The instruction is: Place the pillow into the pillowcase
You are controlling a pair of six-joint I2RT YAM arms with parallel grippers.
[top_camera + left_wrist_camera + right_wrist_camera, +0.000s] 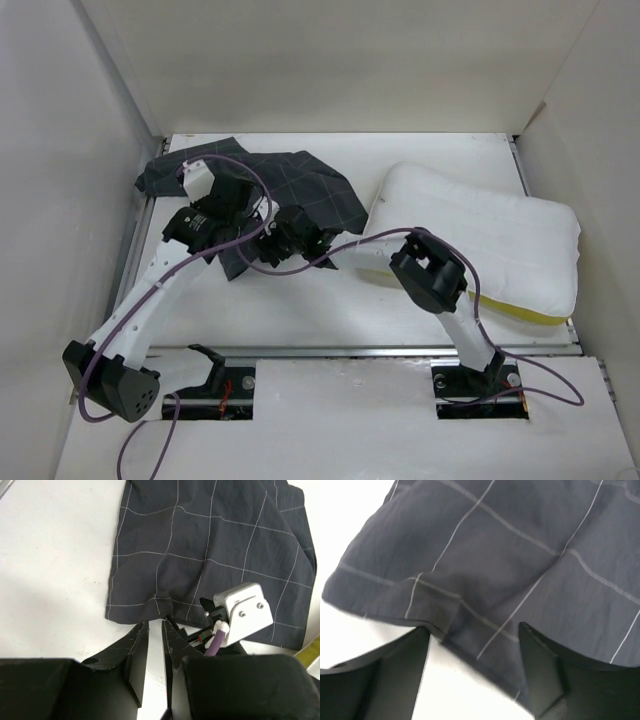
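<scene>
The pillowcase (300, 185), dark grey with pale check lines, lies crumpled at the back left of the table. The white pillow (480, 235) lies to its right, its yellow seam at the near edge. My left gripper (262, 240) is well above the pillowcase's near hem. In the left wrist view its jaws (155, 625) stand a narrow gap apart, tips over the hem of the pillowcase (210, 555), bare table between them. My right gripper (300, 232) reaches in from the right. In the right wrist view it (472, 635) is wide open astride the hem of the pillowcase (510, 555).
White walls close in the table on the left, back and right. A metal rail (360, 350) runs along the near edge in front of the arm bases. The right arm's elbow (432, 272) hangs over the pillow's near left corner. Purple cables loop over both arms.
</scene>
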